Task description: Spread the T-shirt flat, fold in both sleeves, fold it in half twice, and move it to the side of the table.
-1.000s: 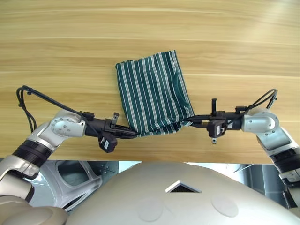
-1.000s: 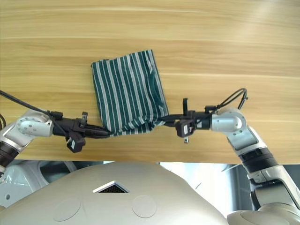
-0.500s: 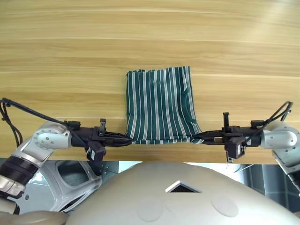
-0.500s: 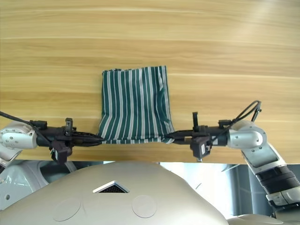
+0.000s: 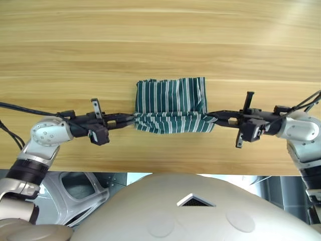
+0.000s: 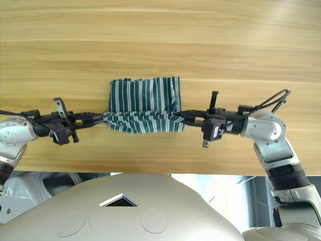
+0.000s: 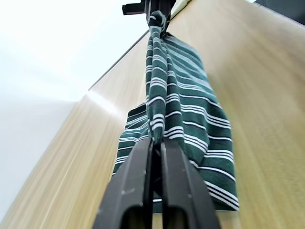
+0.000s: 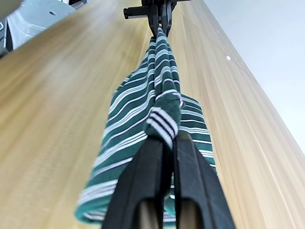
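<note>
Your left gripper (image 5: 132, 119) and right gripper (image 5: 210, 116) are each clenching a near corner of the striped T-shirt (image 5: 170, 98), which is hanging taut between the jaws, its far half lying on the table (image 5: 160, 40)

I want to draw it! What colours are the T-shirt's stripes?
The T-shirt is dark green with thin white stripes, clearest in the left eye view.

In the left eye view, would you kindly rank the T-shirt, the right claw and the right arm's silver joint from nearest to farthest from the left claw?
1. T-shirt: gripped by the left claw.
2. The right claw: at the shirt's opposite end.
3. The silver joint: far right, behind that claw.
</note>
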`<control>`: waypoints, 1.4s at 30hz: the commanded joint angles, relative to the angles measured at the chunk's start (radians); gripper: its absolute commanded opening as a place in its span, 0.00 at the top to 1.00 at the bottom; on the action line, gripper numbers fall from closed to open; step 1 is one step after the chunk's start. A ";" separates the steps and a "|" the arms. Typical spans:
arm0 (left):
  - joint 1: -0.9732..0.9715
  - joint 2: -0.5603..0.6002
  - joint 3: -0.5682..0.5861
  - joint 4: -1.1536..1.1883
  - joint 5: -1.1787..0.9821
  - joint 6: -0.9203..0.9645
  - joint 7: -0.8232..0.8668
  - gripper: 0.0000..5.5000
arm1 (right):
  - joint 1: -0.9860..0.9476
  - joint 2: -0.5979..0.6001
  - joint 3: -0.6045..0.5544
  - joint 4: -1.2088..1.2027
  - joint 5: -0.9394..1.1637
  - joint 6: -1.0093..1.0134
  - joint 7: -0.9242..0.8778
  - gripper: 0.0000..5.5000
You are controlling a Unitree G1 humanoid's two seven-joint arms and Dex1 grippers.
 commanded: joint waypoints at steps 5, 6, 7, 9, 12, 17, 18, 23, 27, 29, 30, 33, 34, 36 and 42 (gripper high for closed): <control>-0.129 -0.124 0.049 0.202 0.111 0.024 0.031 0.99 | -0.181 0.132 0.028 0.174 -0.219 0.065 -0.115 0.99; -0.142 -0.138 0.051 0.211 0.117 0.025 0.034 0.99 | -0.198 0.148 0.031 0.196 -0.239 0.067 -0.131 0.99; -0.151 -0.149 0.054 0.219 0.117 0.022 0.033 0.99 | -0.213 0.161 0.033 0.216 -0.257 0.069 -0.147 0.99; -0.164 -0.168 0.061 0.219 0.117 0.020 0.036 0.99 | -0.242 0.183 0.030 0.250 -0.280 0.073 -0.176 0.99; -0.192 -0.198 0.062 0.228 0.114 0.026 0.035 0.99 | -0.282 0.211 0.030 0.301 -0.322 0.080 -0.225 0.99; -0.272 -0.273 0.066 0.267 0.134 0.057 0.053 0.99 | -0.334 0.244 0.059 0.408 -0.444 0.088 -0.315 0.99; -0.296 -0.296 0.069 0.295 0.159 0.060 0.074 0.99 | -0.346 0.253 0.068 0.434 -0.471 0.090 -0.334 0.99; -0.399 -0.380 0.070 0.475 0.231 0.079 0.126 0.99 | -0.391 0.284 0.110 0.534 -0.559 0.089 -0.402 0.99; -0.506 -0.415 0.054 0.690 0.379 0.090 0.263 0.99 | -0.421 0.306 0.124 0.598 -0.589 0.093 -0.455 0.99; -0.540 -0.421 0.034 0.778 0.455 0.098 0.334 0.99 | -0.430 0.314 0.122 0.616 -0.591 0.099 -0.474 0.99; -0.554 -0.426 0.028 0.818 0.483 0.106 0.364 0.99 | -0.432 0.315 0.120 0.622 -0.589 0.101 -0.479 0.99; -0.589 -0.438 0.020 0.912 0.532 0.129 0.435 0.99 | -0.429 0.316 0.101 0.626 -0.556 0.115 -0.479 0.99; -0.598 -0.442 0.018 0.936 0.542 0.136 0.453 0.99 | -0.426 0.317 0.092 0.623 -0.542 0.117 -0.481 0.99; -0.610 -0.451 0.021 0.973 0.544 0.149 0.463 0.90 | -0.414 0.320 0.079 0.615 -0.498 0.133 -0.453 0.99; -0.614 -0.483 0.052 1.019 0.500 0.157 0.438 0.73 | -0.404 0.354 0.043 0.634 -0.422 0.191 -0.450 0.82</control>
